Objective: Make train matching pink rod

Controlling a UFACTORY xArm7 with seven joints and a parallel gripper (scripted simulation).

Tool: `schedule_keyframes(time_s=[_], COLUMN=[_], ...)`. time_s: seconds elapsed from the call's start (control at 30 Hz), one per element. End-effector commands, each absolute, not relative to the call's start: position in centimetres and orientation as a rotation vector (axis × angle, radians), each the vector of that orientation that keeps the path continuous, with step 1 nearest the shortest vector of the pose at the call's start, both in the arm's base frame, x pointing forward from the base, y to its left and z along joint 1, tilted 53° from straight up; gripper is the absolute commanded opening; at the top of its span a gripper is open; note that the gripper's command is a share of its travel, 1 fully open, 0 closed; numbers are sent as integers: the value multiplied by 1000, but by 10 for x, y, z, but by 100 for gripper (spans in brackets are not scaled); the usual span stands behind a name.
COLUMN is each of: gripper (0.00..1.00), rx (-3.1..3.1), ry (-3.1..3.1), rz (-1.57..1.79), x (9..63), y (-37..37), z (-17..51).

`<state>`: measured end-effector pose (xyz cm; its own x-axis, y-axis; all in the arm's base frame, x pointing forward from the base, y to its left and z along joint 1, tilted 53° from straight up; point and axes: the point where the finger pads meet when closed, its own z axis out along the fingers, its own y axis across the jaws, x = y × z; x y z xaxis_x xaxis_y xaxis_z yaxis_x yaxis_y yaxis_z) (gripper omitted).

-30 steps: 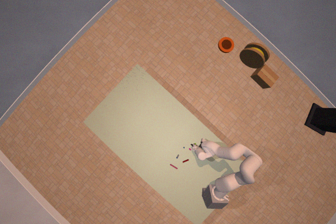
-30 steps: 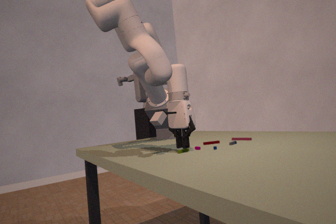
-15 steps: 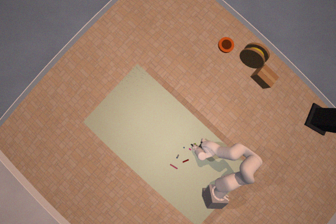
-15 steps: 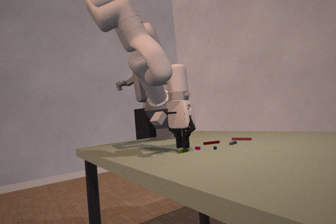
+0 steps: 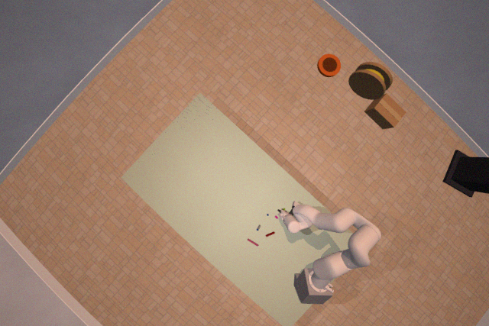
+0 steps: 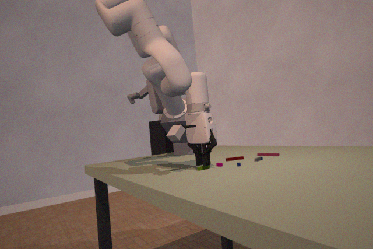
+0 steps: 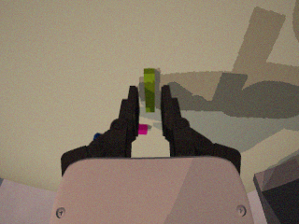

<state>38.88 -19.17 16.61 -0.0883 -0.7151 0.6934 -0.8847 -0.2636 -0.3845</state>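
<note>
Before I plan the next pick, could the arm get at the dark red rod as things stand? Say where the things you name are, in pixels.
Probably yes: the red rod (image 5: 270,234) (image 6: 234,158) lies apart from the other rods, with nothing on it, and the gripper (image 5: 280,211) (image 6: 202,165) (image 7: 149,96) is nearby, at the lime rod (image 6: 203,168) (image 7: 149,90).

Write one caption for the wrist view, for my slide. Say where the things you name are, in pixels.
Two dark gripper fingers stand apart above a lime rod (image 7: 149,91), with a small magenta rod (image 7: 143,129) nearby.

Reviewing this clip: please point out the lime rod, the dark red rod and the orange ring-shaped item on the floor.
Lime rod (image 7: 149,89): wrist view, middle of its top face.
Dark red rod (image 5: 270,234) (image 6: 234,158): top and exterior views, middle of its length.
Orange ring-shaped item (image 5: 321,65): top view, left side of its rim.
</note>
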Motion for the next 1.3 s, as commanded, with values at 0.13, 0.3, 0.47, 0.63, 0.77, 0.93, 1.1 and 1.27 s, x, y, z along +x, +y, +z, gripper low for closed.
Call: schedule_keyframes(time_s=[0.13, 0.3, 0.47, 0.63, 0.77, 0.93, 1.1, 1.27], gripper=[24, 24, 24, 24, 24, 24, 24, 24], rx=[1978, 1978, 1978, 1978, 1978, 1978, 1978, 1978], ry=[-1770, -1770, -1770, -1770, -1770, -1770, -1770, -1770], rz=[1278, 1278, 1278, 1278, 1278, 1278, 1278, 1278], x=[392, 394, 394, 394, 394, 394, 394, 394], y=[-195, -197, -198, -198, -198, -198, -198, -198], z=[163, 161, 160, 160, 160, 160, 160, 160])
